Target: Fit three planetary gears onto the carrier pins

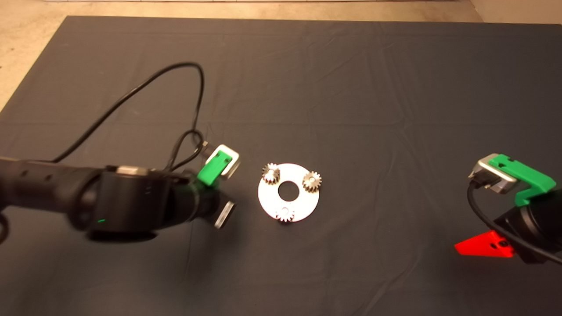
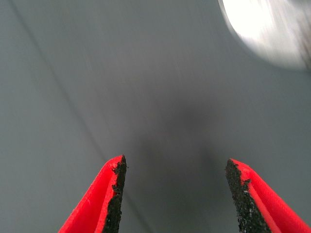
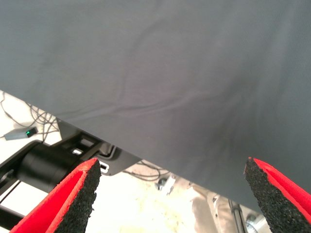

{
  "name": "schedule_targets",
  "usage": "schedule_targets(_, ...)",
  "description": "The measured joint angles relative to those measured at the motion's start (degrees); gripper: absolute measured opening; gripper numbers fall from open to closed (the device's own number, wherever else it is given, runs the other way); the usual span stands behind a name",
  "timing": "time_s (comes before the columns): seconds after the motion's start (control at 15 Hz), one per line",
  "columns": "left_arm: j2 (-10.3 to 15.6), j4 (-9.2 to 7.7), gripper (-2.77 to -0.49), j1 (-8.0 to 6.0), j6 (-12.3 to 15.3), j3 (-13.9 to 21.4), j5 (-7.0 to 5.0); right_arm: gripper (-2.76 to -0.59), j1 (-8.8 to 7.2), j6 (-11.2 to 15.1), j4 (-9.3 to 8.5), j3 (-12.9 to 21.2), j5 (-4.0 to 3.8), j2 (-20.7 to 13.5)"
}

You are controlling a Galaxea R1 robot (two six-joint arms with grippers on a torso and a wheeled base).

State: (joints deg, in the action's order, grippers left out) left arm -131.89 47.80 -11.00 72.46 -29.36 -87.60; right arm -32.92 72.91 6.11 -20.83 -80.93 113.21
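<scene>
1. Nearest gear [image 1: 285, 213] sits at the flat white round disc's [image 1: 268, 197] near rim
2. Two more small silvery metal gears [image 1: 271, 173] [image 1: 311, 180] sit on its far side
3. Left gripper [image 2: 172, 194], left of the disc, spread wide, empty
4. Right gripper [image 3: 170, 199], far right of the disc, wide apart, empty

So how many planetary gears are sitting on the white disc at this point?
3, all on the white disc: one gear at its far-left edge, one at its far-right edge, and one at its near edge. None lie loose on the visible mat.
</scene>
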Motion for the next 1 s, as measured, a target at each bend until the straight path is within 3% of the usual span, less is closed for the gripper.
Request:
schedule_targets(0.07, 1.78, -4.98, -1.91, -0.73, 2.85, 3.29, 0.10, -1.16, 1.44, 1.39, 3.48, 0.00, -1.70, 0.71)
schedule_targets(0.13, 3.21, -9.77, -1.91, -1.45, 5.04, 5.51, 0.32, -1.16, 3.66, 2.78, 7.03, -0.02, -4.09, 2.04)
schedule_targets(0.2, 4.84, -13.80, -1.91, -1.90, 6.98, 6.78, 0.45, -1.16, 6.99, 3.74, 9.94, -0.02, -6.25, 3.53)
schedule_targets(0.33, 8.26, -19.36, -1.91, -2.39, 10.01, 8.76, 0.06, -1.16, 16.70, 5.23, 15.14, -0.02, -6.37, 4.57)
schedule_targets(0.47, 8.94, -21.32, -1.91, -2.40, 11.36, 9.78, 0.06, -1.16, 26.07, 6.18, 20.73, -0.02, -6.31, 3.49)
schedule_targets(0.53, 8.90, -21.70, -1.91, -2.76, 12.00, 9.93, 0.20, -1.16, 29.01, 6.50, 22.62, -0.02, -6.44, 1.73)
schedule_targets(0.67, 9.29, -21.81, -1.91, -3.17, 12.44, 10.12, 0.20, -1.16, 31.25, 6.91, 24.14, -0.02, -7.05, -1.51)
schedule_targets(0.87, 9.82, -22.55, -1.91, -3.17, 13.19, 10.40, 0.15, -1.16, 29.54, 7.43, 26.15, 0.00, -6.77, -3.75)
schedule_targets(1.0, 9.82, -22.73, -1.91, -3.19, 13.76, 10.40, 0.17, -1.16, 28.90, 7.76, 26.58, 0.00, -6.88, -4.64)
